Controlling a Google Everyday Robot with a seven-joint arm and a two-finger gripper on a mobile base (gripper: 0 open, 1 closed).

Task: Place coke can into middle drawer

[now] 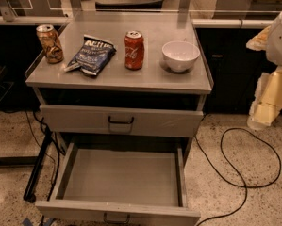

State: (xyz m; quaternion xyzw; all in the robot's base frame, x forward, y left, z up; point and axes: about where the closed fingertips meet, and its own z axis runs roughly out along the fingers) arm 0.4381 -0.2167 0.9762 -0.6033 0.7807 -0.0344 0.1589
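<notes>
The coke can (134,50), red with white script and a silver top, stands upright on the grey cabinet top (145,79), near the middle. The middle drawer (121,178) is pulled out wide open below, with a bare grey floor and a dark handle at its front edge. My gripper (265,105) hangs at the far right edge of the camera view, off to the right of the cabinet, well away from the can and holding nothing that shows.
A brown-gold can (49,43) stands at the top's left. A blue chip bag (91,55) lies left of the coke can and a white bowl (180,55) right of it. The upper drawer front (121,120) is closed. A black cable (244,173) loops on the floor.
</notes>
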